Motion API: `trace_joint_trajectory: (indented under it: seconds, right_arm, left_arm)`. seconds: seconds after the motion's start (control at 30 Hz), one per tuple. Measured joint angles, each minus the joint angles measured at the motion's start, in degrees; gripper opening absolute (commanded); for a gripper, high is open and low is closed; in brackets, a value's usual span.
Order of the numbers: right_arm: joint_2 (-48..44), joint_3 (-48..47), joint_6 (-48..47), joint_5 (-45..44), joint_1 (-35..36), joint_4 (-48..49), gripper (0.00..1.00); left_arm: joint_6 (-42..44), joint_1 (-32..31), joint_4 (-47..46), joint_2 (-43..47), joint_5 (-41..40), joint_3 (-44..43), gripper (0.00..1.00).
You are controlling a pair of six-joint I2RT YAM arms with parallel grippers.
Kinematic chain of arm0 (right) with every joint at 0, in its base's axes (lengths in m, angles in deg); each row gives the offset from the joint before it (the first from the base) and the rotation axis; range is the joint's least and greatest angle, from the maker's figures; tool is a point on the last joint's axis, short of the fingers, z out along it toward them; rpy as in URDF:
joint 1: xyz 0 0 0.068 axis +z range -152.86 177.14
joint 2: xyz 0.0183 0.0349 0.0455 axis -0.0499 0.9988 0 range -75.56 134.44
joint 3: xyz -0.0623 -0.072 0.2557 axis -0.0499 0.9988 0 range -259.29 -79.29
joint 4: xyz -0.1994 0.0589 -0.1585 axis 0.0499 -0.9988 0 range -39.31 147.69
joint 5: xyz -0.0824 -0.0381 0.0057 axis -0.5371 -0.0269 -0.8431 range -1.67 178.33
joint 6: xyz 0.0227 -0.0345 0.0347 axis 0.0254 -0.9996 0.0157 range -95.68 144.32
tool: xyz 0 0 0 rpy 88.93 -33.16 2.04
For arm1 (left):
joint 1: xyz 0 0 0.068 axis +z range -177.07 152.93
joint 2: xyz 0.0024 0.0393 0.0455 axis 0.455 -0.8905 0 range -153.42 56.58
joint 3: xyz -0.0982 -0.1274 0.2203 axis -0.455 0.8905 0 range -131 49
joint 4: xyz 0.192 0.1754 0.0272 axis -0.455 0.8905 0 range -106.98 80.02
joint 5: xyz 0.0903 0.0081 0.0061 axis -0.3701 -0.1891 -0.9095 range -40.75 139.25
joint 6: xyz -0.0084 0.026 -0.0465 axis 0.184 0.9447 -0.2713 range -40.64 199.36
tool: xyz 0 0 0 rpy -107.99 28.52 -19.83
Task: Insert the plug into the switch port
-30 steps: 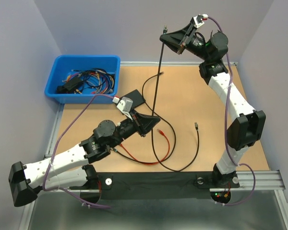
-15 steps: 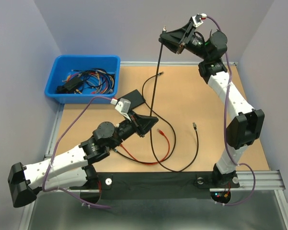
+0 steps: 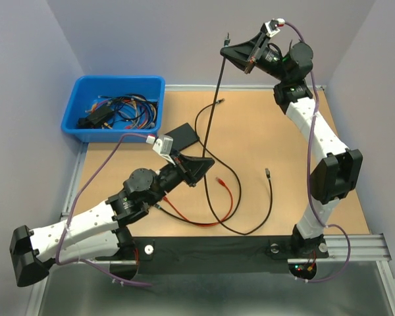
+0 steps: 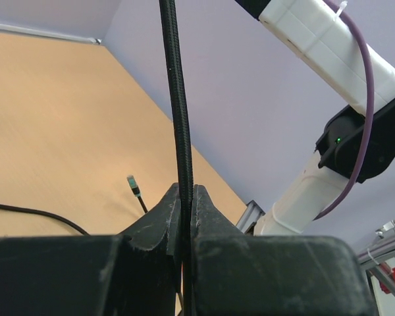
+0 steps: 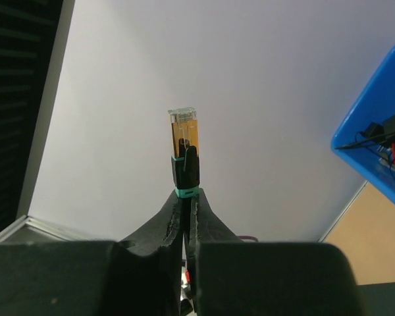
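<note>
1. Left pincer (image 4: 185,209): closed on the black cable (image 4: 178,112). It sits well above the near half of the desk (image 3: 270,131). The cable leaves the jaws and climbs steeply toward the other arm.

2. Switch (image 3: 182,136): a flat black box lying on the desk just beyond the left pincer, between it and the blue bin (image 3: 85,125). Its long axis runs diagonally across the desk. The port face cannot be made out in any view.

3. Right pincer (image 5: 185,197): closed on the boot of the plug (image 5: 184,128). It is raised high above the far edge of the desk, well apart from the switch.

4. Plug orientation: its long axis runs across the line of the fingers, and the clear connector tip points out sideways from the fingertips. In the overhead view that tip faces up and away from the desk, not toward the switch.

5. Controlling relation: the switch lies below the plug, toward the near left. The left pincer is the closer one to the switch, but the right pincer carries the plug. The coming move therefore likely calls for the right arm to descend toward the near left and turn the wrist so that the plug axis points at the ports. The left pincer's hold on the cable may limit slack during that travel.
</note>
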Motion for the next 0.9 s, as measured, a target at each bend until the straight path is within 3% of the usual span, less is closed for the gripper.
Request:
trace_joint_trajectory:
  seconds: [0.03,0.17,0.33,0.6,0.9]
  right_arm:
    - [0.00,-0.02,-0.07,0.04,0.00,0.02,0.00]
    - [-0.13,0.39,-2.01,0.22,-0.07,0.11,0.00]
    - [-3.76,5.60,-10.88,0.28,-1.57,-5.46,0.01]
    - [-10.67,16.48,-22.51,3.67,-2.19,-11.26,0.00]
    - [-10.29,17.68,-29.35,8.79,2.03,-15.19,0.00]
  left_arm:
    - [-0.11,0.00,-0.02,0.26,-0.11,0.07,0.07]
    - [-0.22,0.00,0.85,1.09,-0.59,0.09,0.41]
    - [2.14,-0.72,10.38,1.29,-1.07,-1.53,0.66]
    - [5.75,-0.79,21.40,3.96,-3.69,-8.90,0.81]
    - [7.41,-0.76,24.81,8.66,-12.15,-14.03,0.80]
